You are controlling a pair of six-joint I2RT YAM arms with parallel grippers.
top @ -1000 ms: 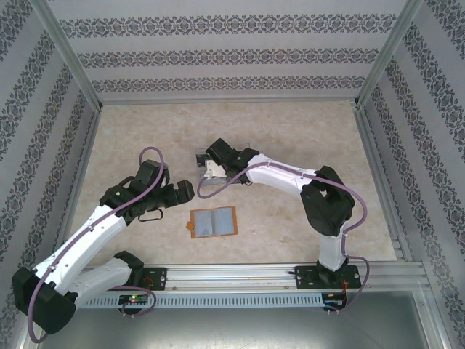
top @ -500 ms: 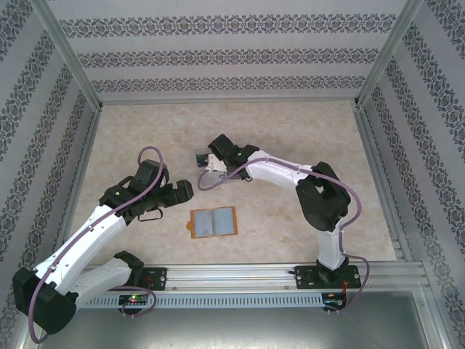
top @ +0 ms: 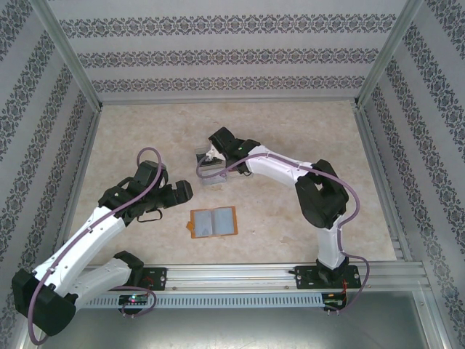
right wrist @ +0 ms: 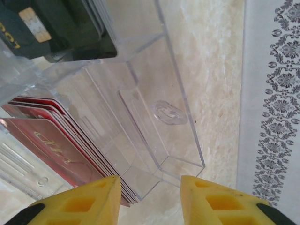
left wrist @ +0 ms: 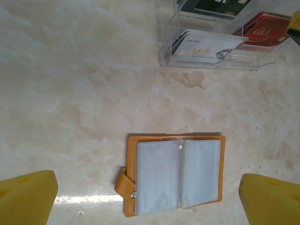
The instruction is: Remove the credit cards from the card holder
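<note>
The card holder (left wrist: pixel 176 176) lies open and flat on the desk (left wrist: pixel 70 93), low in the centre of the left wrist view. Its grey-blue sleeves face up and look empty — whether a card hides under a lower leaf I cannot tell. The credit cards (left wrist: pixel 204 49) sit in the clear tray (left wrist: pixel 248 58) at the upper right: a white card in front, red cards (right wrist: pixel 47 140) to the right of it, and a dark green card (left wrist: pixel 215 5) at the top edge. The left hand (top: pixel 183 191) hangs just upper left of the holder in the top view, its fingers spread wide on nothing. The right hand (right wrist: pixel 150 199) is at the tray with its fingers partly apart beside the red cards, nothing between them.

The cards are probably light, stiff and slick, so any left would be best pinched across the faces at a free edge. The holder looks soft and likely to slide — better pinned by its orange cover or snap tab (left wrist: pixel 123 185).
</note>
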